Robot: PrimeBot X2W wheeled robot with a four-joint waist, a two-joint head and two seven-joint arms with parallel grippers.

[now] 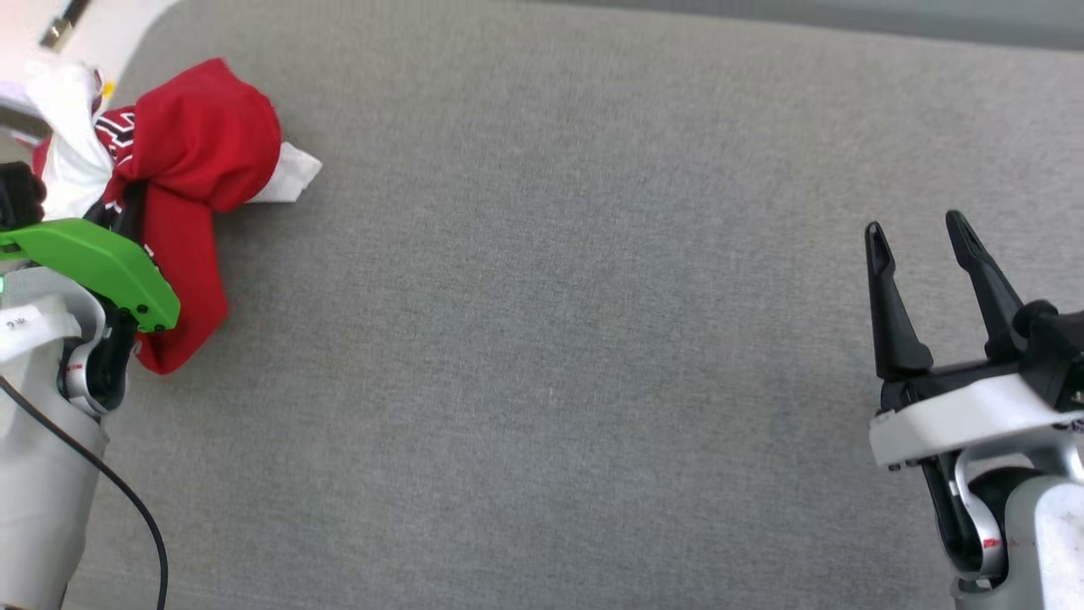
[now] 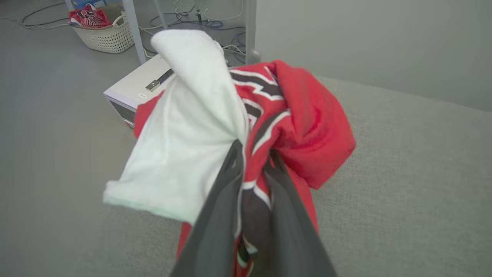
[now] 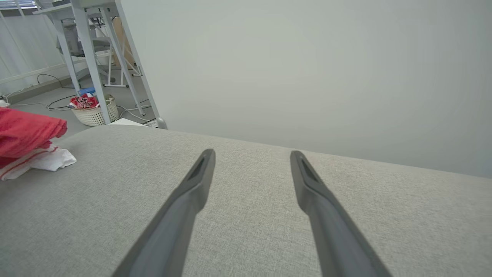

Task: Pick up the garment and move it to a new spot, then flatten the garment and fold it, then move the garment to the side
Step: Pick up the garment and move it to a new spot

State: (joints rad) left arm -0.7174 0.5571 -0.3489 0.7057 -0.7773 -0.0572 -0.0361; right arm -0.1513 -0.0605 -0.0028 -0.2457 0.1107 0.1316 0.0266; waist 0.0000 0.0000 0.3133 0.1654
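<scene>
We are clamping our left tool (image 2: 253, 151) on the bunched garment (image 1: 199, 140), which is held up at the upper left of the head frame over the grey counter (image 1: 550, 339). Our right tool (image 1: 915, 227) is hovering at the lower right with its fingers apart. The garment's black, white-outlined print is crumpled, and we cannot read it.

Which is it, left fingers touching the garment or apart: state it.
Touching. The left wrist view shows the left gripper, its fingers closed on a bunched fold of the garment, striped cloth pinched between them.

Red, white-sleeved garment (image 1: 199, 144) is held up crumpled at the head view's upper left.
</scene>
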